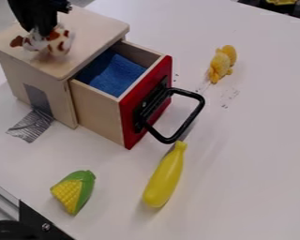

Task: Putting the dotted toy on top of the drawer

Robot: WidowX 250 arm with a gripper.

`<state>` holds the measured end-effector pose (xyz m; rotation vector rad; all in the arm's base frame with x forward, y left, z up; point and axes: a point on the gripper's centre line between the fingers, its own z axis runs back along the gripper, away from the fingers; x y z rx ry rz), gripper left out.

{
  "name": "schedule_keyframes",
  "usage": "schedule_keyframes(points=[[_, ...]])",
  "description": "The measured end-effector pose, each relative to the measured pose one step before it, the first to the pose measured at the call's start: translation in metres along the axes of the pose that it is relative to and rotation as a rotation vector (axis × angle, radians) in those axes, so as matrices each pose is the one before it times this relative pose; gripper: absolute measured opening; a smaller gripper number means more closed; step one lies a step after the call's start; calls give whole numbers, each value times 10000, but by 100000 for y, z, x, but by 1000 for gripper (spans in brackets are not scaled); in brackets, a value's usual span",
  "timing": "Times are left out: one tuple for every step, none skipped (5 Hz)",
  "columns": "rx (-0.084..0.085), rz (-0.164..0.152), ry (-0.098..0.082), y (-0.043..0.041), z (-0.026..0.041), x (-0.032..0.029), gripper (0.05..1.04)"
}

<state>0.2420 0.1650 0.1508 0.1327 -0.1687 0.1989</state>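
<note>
At the upper left, the black gripper (43,33) hangs over the wooden drawer cabinet (88,26), shut on the dotted toy (60,44). The toy is white with brown spots and is low over the cabinet's flat top; whether it touches the wood I cannot tell. Part of the toy is hidden behind the gripper. The cabinet's drawer (96,108) is pulled out, with a red front and a black handle.
Blue cloth (118,75) lies in the drawer. A yellow toy (222,63) is at the upper right, a yellow banana-like toy (164,178) below the handle, and a toy corn (75,191) at lower left. Silver tape (31,125) runs from the cabinet's side onto the table.
</note>
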Motion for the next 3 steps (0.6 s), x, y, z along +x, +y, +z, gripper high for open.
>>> schedule_keyframes(points=[[-210,-179,-34,-185,1495,477,812],[-30,-522,-300,-480,2819,432,1005],[-602,-588,-95,-1934,795,173,1001]])
